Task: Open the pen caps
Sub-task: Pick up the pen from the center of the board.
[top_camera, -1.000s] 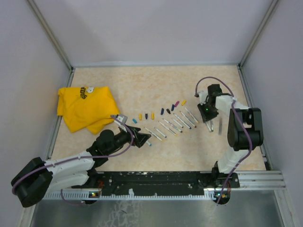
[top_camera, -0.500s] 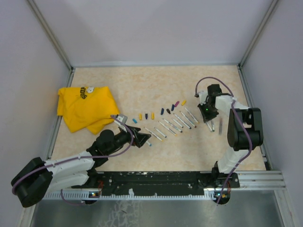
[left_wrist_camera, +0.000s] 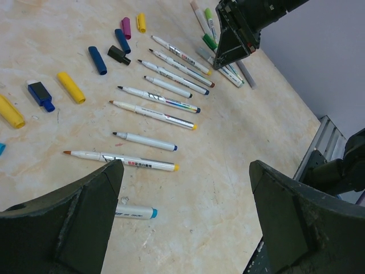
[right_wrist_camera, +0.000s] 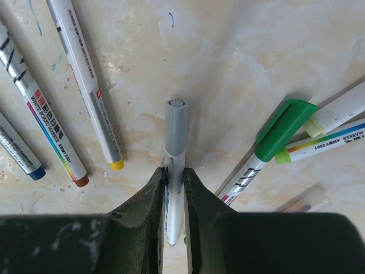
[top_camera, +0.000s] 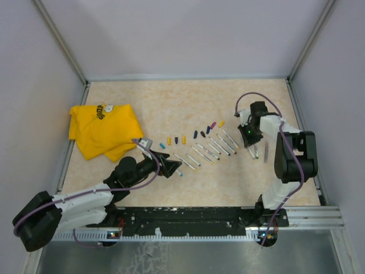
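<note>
My right gripper (right_wrist_camera: 174, 174) is shut on the white barrel of a pen (right_wrist_camera: 173, 202). Its grey cap (right_wrist_camera: 175, 123) is still on and sticks out past the fingertips, low over the table. In the top view this gripper (top_camera: 251, 144) is at the right end of the pen row. Several loose pen caps (left_wrist_camera: 71, 87), yellow, blue, black and magenta, lie in a line beyond several uncapped pens (left_wrist_camera: 155, 99). My left gripper (left_wrist_camera: 185, 171) stands open over bare table near a short pen with a blue end (left_wrist_camera: 134, 213), holding nothing.
Green-capped pens (right_wrist_camera: 284, 129) lie just right of the held pen, and uncapped pens (right_wrist_camera: 91, 91) lie to its left. A crumpled yellow cloth (top_camera: 102, 130) sits at the far left of the table. Walls enclose the table on three sides.
The right jaws have narrowed onto the pen barrel. Neither arm has visibly moved in the top view.
</note>
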